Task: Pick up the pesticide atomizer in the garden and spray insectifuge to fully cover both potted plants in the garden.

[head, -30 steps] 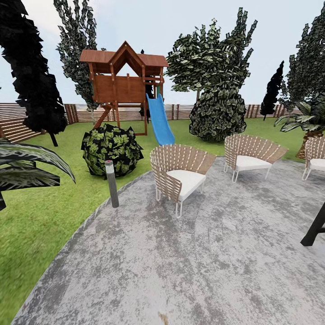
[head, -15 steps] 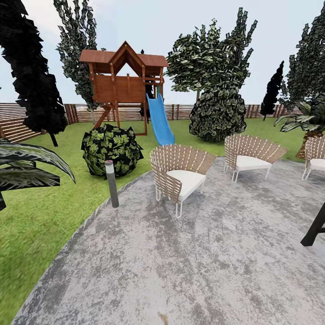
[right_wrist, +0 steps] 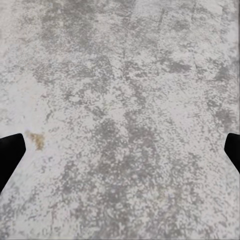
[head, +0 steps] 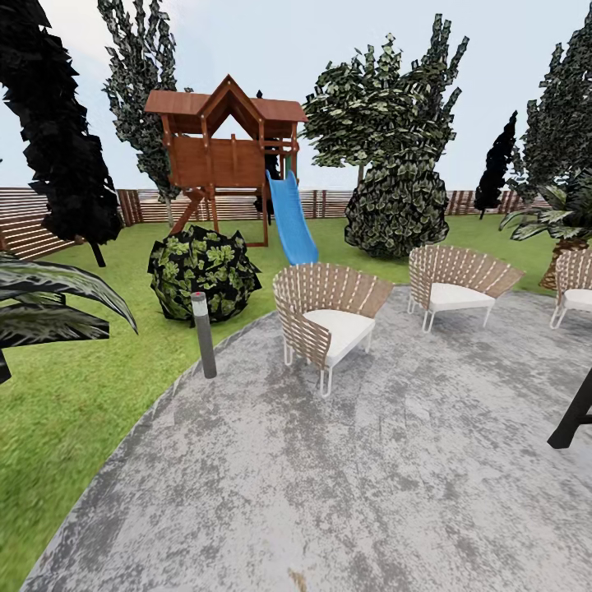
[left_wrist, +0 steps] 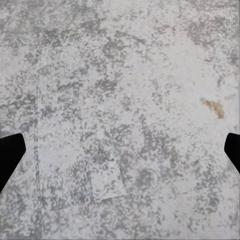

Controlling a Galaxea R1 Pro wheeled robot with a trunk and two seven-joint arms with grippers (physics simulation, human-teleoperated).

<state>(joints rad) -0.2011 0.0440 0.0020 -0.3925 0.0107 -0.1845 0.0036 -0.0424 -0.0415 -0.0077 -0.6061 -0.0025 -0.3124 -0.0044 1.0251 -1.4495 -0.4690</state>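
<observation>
We stand on the grey patio (head: 395,477) at the edge of the lawn (head: 74,395), facing a play tower with a slide (head: 289,218), a round bush (head: 204,271), a short lamp post (head: 202,333) and wicker chairs (head: 327,322). The left gripper (left_wrist: 120,150) and right gripper (right_wrist: 120,150) both hang spread wide over bare paving, holding nothing. The spray bottle and the two potted plants are not in sight (so we cannot tell which way they lie, or which arm is nearer); we judge a search comes first.

Mottled grey patio (head: 370,485) beside green lawn (head: 74,395); reddish-brown playhouse (head: 224,148) with blue slide (head: 289,215); tan slatted chairs (head: 325,316), white cushions; a small, possibly yellowish-brown stain (left_wrist: 212,106).
</observation>
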